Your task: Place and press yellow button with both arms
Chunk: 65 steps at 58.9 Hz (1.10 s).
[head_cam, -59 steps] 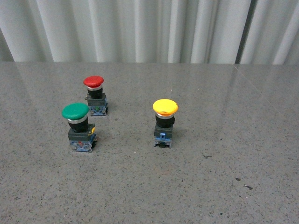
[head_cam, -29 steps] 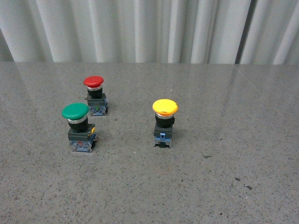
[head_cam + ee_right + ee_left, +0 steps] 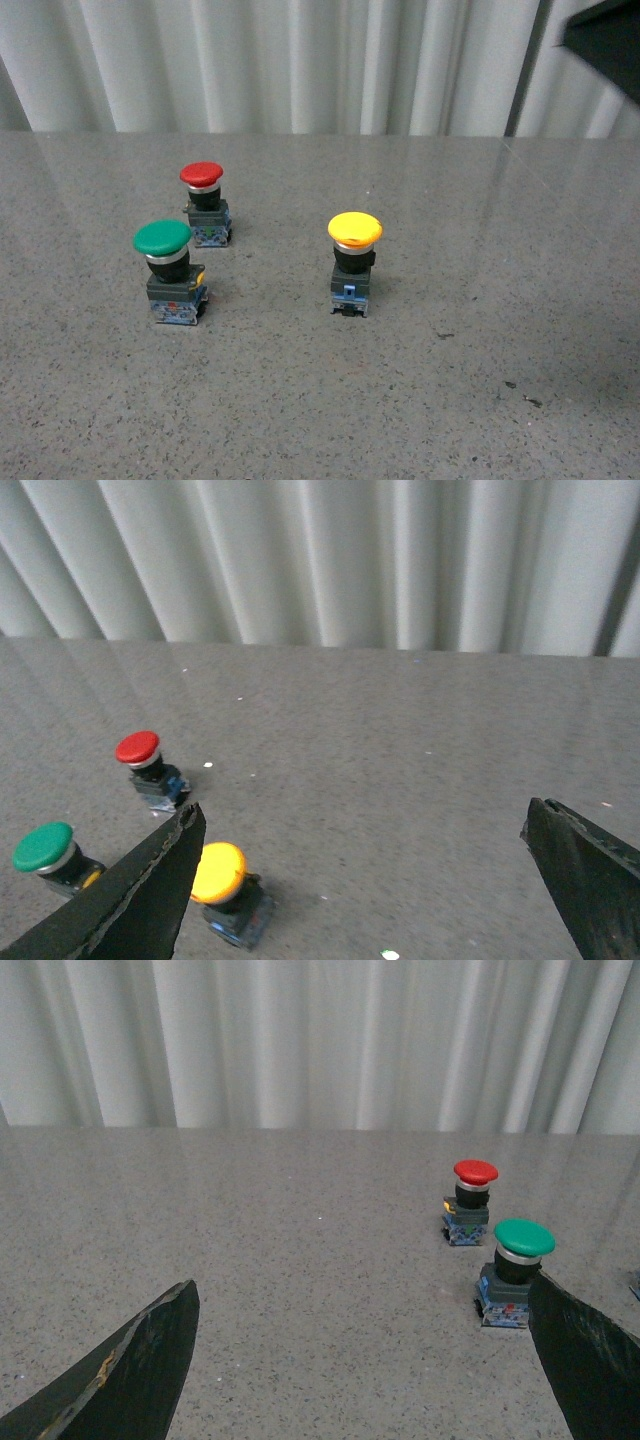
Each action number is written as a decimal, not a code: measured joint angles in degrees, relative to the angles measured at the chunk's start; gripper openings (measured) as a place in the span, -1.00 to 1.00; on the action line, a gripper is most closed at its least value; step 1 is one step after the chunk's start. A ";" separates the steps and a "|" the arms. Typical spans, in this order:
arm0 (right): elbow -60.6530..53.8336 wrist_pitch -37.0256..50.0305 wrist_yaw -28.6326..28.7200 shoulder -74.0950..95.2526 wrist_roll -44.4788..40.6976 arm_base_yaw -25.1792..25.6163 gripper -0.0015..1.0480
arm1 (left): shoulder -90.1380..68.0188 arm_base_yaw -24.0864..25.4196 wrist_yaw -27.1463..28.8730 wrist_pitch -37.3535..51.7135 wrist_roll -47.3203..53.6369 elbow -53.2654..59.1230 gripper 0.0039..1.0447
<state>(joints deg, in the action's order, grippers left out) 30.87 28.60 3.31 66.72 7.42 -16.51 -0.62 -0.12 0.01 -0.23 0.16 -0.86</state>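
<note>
The yellow button [image 3: 354,230] stands upright on the grey table [image 3: 460,380] near the middle, with a black neck and a dark base with blue parts. It also shows in the right wrist view [image 3: 219,874], close to one finger of my open, empty right gripper [image 3: 365,880]. A black part of the right arm [image 3: 606,40] shows at the top right of the front view, well above the table. My left gripper [image 3: 365,1360] is open and empty over bare table, and the yellow button is almost out of its view.
A green-capped switch [image 3: 163,240] and a red-capped switch [image 3: 201,176] stand left of the yellow button. The green switch [image 3: 523,1240] sits right by one left finger [image 3: 590,1360]. A white pleated curtain [image 3: 300,60] hangs behind the table's far edge.
A black part of the right arm has come into the top right corner of the front view. The three buttons have not moved.
</note>
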 joint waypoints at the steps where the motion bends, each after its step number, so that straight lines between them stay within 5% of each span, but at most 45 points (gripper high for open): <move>1: 1.97 0.17 0.02 3.02 0.02 -1.22 0.87 | 0.00 0.00 0.00 0.00 0.00 0.00 0.88; 26: 16.22 -1.84 -0.70 23.74 0.26 -9.01 0.81 | 0.00 0.00 -0.02 0.00 0.00 0.00 0.88; 60: 17.29 -2.75 -1.42 27.19 -0.42 -13.20 -0.86 | 0.00 0.00 0.00 0.00 0.00 0.00 0.88; 65: 17.29 -2.45 -1.40 27.89 -0.59 -13.22 -0.96 | 0.00 0.00 0.00 0.00 0.00 0.00 0.88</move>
<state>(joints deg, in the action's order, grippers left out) 48.16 26.15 1.91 94.61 6.83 -29.74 -0.62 -0.12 0.01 -0.23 0.16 -0.86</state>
